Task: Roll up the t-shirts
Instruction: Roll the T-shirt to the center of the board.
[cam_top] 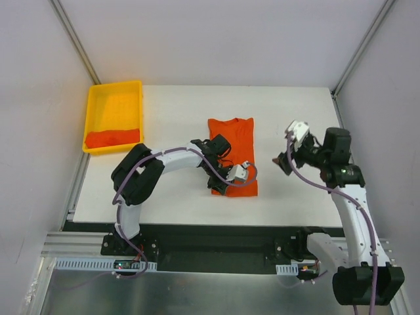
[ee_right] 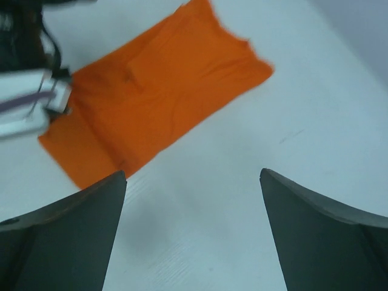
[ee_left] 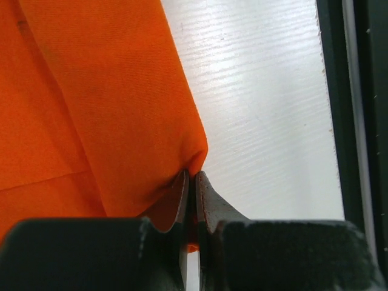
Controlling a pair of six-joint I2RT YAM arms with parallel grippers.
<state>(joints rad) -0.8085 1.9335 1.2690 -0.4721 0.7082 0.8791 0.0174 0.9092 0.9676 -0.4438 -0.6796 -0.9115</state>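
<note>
Left gripper (ee_left: pixel 193 177) clamps the shirt (ee_left: pixel 97 97) by its hem toward the near edge of the table (cam_top: pixel 295 131); right gripper (ee_right: pixel 193 173) hangs agape. The thin pinch may slip mid-roll

you see a left arm (cam_top: pixel 172 158) and right arm (cam_top: pixel 352 209) of white tubes and bulky black joints, a purple-grey cable (cam_top: pixel 117 193) looped along each, the left gripper (ee_left: pixel 194 177) and right gripper (ee_right: pixel 193 173) ending in dark, curved, tapering fingers (ee_right: pixel 73 236).
</note>
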